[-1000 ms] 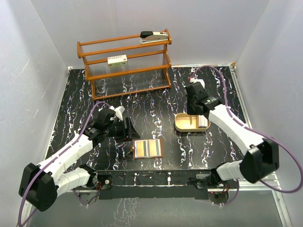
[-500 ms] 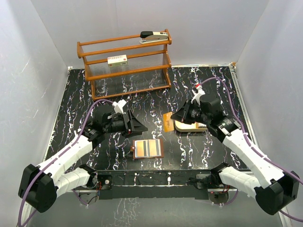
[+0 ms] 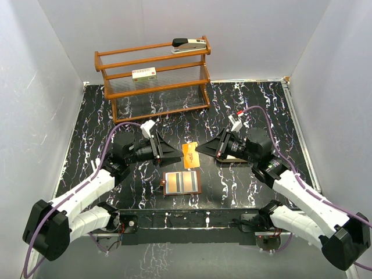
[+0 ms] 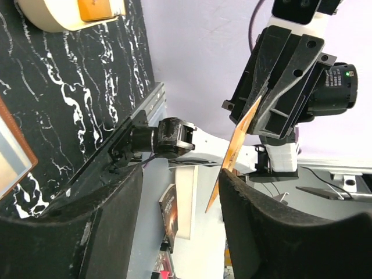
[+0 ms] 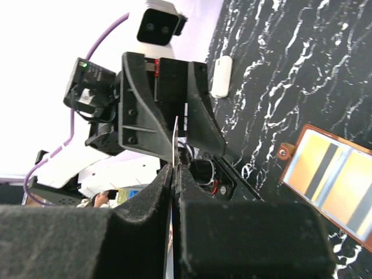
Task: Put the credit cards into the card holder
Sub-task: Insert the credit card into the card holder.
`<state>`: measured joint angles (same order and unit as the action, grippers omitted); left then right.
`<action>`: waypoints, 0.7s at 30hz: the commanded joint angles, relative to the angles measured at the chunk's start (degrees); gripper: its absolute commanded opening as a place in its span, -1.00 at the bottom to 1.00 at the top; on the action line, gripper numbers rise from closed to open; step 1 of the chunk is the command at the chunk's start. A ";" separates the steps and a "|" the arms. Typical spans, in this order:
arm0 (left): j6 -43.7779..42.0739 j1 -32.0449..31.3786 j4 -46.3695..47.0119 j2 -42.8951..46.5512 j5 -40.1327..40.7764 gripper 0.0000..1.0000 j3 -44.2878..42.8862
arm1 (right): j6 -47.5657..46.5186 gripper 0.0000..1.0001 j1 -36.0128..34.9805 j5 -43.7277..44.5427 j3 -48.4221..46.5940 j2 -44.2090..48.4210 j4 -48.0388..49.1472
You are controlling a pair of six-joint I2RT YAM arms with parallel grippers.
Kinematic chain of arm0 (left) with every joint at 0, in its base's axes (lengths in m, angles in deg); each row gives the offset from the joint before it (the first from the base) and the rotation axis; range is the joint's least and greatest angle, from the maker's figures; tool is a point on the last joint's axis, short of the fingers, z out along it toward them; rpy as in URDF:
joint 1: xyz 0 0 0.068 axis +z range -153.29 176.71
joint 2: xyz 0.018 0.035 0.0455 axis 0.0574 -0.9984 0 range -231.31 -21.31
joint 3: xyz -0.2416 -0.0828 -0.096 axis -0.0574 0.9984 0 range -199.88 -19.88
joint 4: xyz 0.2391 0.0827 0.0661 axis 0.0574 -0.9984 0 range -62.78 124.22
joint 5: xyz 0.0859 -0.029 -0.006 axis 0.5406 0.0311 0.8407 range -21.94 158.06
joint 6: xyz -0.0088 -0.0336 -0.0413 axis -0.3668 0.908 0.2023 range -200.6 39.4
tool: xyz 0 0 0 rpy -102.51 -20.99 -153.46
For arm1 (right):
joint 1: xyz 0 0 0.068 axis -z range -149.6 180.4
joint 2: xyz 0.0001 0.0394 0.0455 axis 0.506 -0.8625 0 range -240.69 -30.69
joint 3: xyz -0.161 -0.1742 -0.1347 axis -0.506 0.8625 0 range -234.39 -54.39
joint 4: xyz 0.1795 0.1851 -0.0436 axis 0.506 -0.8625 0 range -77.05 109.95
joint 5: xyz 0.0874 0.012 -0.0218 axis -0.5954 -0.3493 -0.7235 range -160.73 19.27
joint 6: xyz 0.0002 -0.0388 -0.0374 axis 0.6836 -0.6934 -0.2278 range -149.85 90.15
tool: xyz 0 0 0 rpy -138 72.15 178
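Note:
The card holder [image 3: 182,182] lies spread open on the black marbled table, with striped pale panels showing in both halves; it also shows in the right wrist view [image 5: 331,185]. Above it, my right gripper [image 3: 199,149] points left and is shut on an orange-faced credit card [image 3: 190,155], held roughly flat by one edge [image 5: 175,139] between its fingers. My left gripper [image 3: 178,154] faces it from the left, open, with the card's free end [image 4: 232,152] just inside its right finger [image 4: 273,232]. Another card [image 4: 102,7] rests in the tan tray [image 4: 49,17].
The tan tray [image 3: 224,158] is mostly hidden under my right arm. A wooden rack [image 3: 154,78] stands at the back with a stapler [image 3: 189,44] on top and a white box [image 3: 144,74] with a red label on its shelf.
My right arm lifted a card from the tray and swung left to the table's middle, turning to face the left gripper. My left gripper moved right and turned toward the card.

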<state>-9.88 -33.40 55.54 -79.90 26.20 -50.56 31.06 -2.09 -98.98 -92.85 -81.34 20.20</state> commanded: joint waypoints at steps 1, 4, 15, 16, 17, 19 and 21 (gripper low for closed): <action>5.90 0.03 10.91 -0.24 -3.45 -0.02 1.36 | 3.62 -1.00 -1.72 -0.40 0.27 0.22 9.05; 9.81 -0.02 17.02 -0.87 -4.53 -0.16 2.75 | 3.38 -1.00 -2.58 0.23 0.05 -0.54 9.06; 12.93 0.01 21.46 -0.92 -4.62 -0.94 3.70 | 2.89 -1.00 -3.88 1.93 0.26 -1.89 7.98; 12.78 0.00 21.41 -0.91 -4.64 -1.00 3.76 | 2.76 -1.00 -3.89 1.98 0.25 -1.89 7.70; 12.74 0.01 21.32 -0.91 -4.67 -1.00 3.98 | 2.61 -1.00 -3.85 2.09 0.22 -1.83 7.40; 12.62 0.02 21.24 -0.94 -4.62 -1.00 4.52 | 2.08 -1.00 -3.89 2.68 -0.05 -1.77 6.33; 12.27 -0.03 20.34 -0.93 -4.38 -1.00 5.06 | 0.95 -0.92 -3.85 4.12 -0.84 -1.48 3.73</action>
<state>2.55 -33.40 74.90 -81.13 22.61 -46.71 33.77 -5.57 -97.19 -92.09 -83.57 24.33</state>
